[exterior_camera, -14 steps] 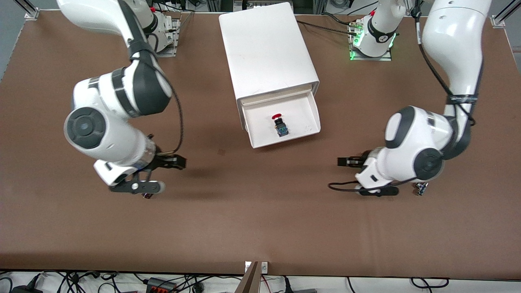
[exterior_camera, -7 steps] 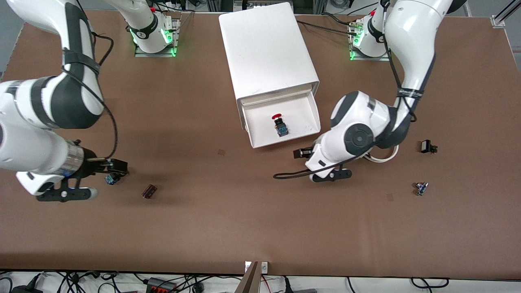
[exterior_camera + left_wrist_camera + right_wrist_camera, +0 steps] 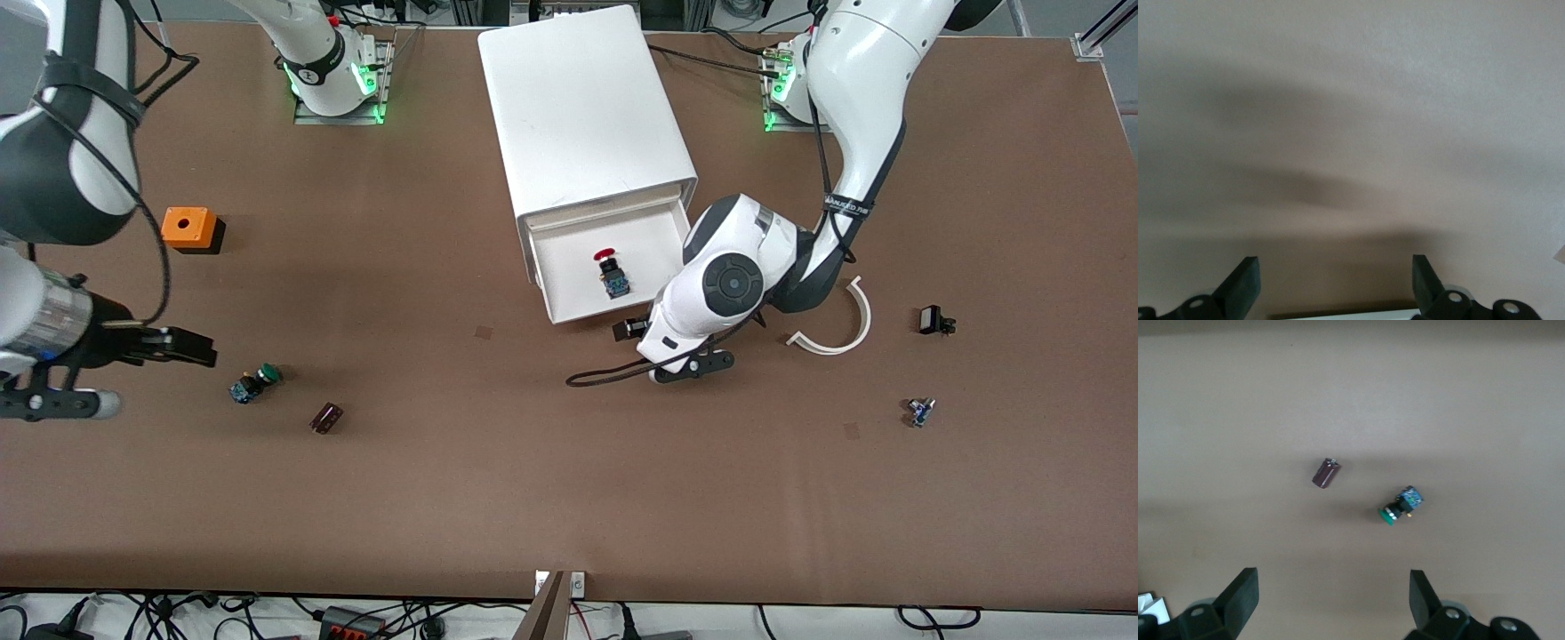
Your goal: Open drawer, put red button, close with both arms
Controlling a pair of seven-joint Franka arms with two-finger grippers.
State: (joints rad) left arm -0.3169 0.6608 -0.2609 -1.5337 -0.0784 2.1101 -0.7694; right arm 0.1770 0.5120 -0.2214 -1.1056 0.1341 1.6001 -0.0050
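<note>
Now red button lies in open drawer; both end effectors empty, fingers apart

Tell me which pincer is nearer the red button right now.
Left. The left pincer sits at the open drawer's front edge, close to the red button inside. The right pincer is off at the right arm's end of the table.

Both arms are glossy white with dark grey joint bands and round grey caps; black cables loop alongside, a black strap bears unreadable, possibly printed lettering, and bases glow green.
</note>
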